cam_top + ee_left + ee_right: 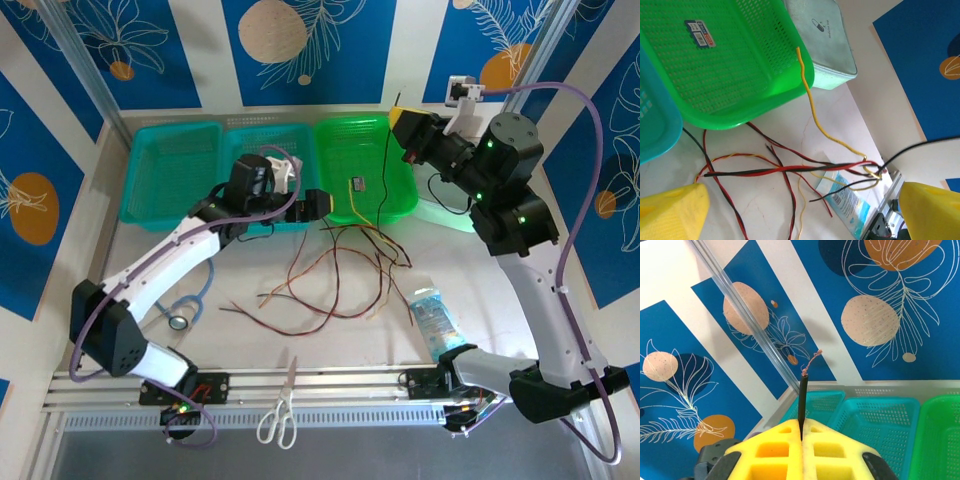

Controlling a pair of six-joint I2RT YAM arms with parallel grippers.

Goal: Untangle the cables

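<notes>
The cables [340, 268] lie in a loose tangle of red, black and yellow strands on the table's middle. In the left wrist view a twisted red-and-black bundle [790, 167] crosses the table, and a yellow cable [812, 107] runs up over the green basket's rim. My left gripper [320, 203] [800, 215] hovers open above the tangle's far edge, holding nothing. My right gripper [398, 122] [802, 432] is raised over the green basket and shut on a black cable [802, 397]. Its bare copper end sticks up past the fingers. This black cable [384, 180] hangs down into the tangle.
A green basket [340, 150] and two teal baskets [180, 170] stand along the back. A pale green medicine pouch sits right of the green basket. A blue packet [435, 315], a stethoscope [190, 300] and scissors [280, 410] lie near the front.
</notes>
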